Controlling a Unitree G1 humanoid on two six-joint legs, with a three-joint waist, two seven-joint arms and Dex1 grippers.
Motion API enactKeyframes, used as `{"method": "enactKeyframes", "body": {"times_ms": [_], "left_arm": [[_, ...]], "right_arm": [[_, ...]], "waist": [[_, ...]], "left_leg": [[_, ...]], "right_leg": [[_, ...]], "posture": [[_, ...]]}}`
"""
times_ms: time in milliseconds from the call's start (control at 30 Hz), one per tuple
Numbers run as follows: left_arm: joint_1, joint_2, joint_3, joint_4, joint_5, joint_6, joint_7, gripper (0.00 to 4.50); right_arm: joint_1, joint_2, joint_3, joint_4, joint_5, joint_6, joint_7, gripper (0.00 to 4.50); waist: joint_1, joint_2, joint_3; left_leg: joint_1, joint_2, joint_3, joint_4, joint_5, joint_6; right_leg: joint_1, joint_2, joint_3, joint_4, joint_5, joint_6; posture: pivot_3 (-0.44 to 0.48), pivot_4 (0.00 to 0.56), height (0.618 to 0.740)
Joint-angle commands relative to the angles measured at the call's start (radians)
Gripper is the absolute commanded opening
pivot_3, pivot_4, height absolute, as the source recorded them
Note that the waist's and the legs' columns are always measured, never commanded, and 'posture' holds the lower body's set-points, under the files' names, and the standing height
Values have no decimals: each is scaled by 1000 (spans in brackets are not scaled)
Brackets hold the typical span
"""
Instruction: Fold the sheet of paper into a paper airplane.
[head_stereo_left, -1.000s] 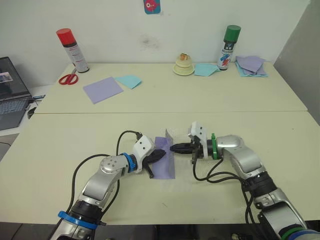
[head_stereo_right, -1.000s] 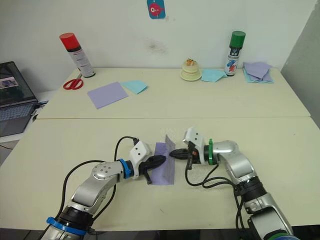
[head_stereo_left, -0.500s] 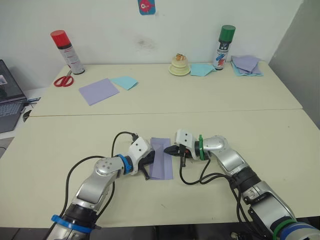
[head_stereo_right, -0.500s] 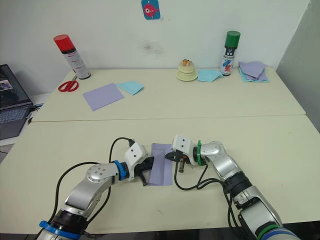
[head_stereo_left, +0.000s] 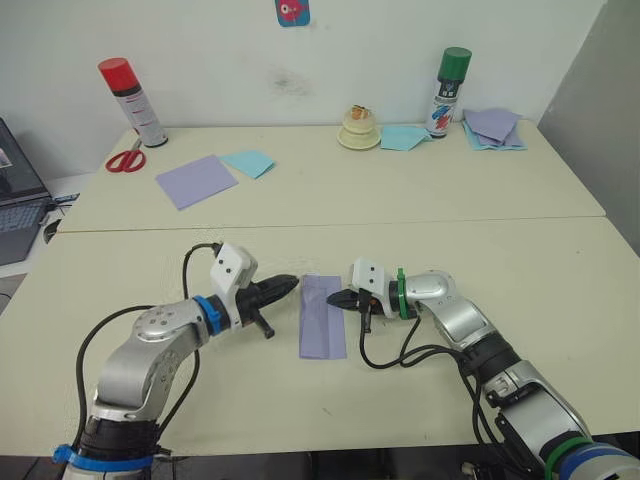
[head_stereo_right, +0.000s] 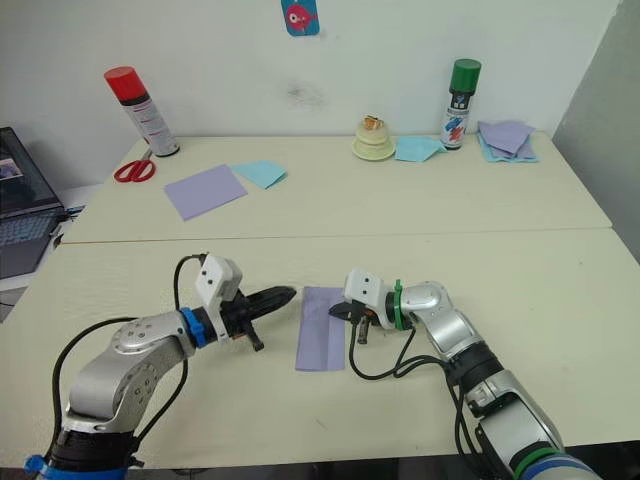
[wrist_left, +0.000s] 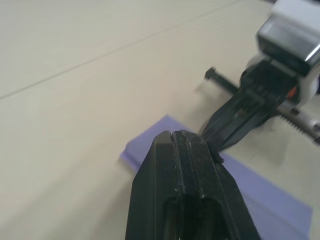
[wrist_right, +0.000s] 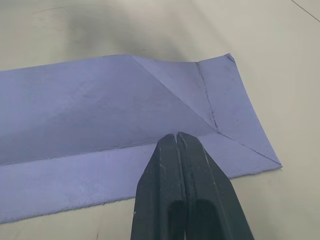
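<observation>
The laptop (head_stereo_right: 22, 205) at the far left runs off the picture's edge, so just part of its screen and keyboard shows. In the right wrist view the sheet of paper (wrist_right: 100, 125) runs out past the picture's edge, and the right gripper (wrist_right: 178, 136), fingers pressed together, covers a stretch of its near border. The small object on the cream dish (head_stereo_left: 360, 136) near the wall is too small to make out, as is the spray can's (head_stereo_left: 445, 100) label.
</observation>
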Motion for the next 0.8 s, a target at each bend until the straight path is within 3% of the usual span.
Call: {"method": "enactKeyframes", "body": {"times_ms": [33,233,533,800], "left_arm": [[-19,-3,-71,-19,29,5,7,0],[12,22,-229,88,188,-68,15,0],[74,38,-287,182,317,-216,11,0],[60,26,-292,272,382,-314,24,0]], "right_arm": [[1,-4,1,28,-26,19,-10,20],[7,-9,-8,23,-24,24,-17,20],[39,-4,-37,-11,7,13,-12,20],[-54,34,-97,268,-36,-92,-184,20]], "waist": [[-1,0,0],[0,0,0],[2,0,0],[1,0,-1]], "left_leg": [[0,0,0,0,0,0],[0,0,0,0,1,-1],[0,0,-1,0,0,0],[4,0,-1,0,0,0]], "right_leg": [[0,0,0,0,0,0],[-1,4,3,0,0,0],[-1,4,3,-1,1,-1],[-1,5,3,-1,4,-1]], "posture": [[0,150,740],[0,150,740],[0,150,740],[0,150,740]]}}
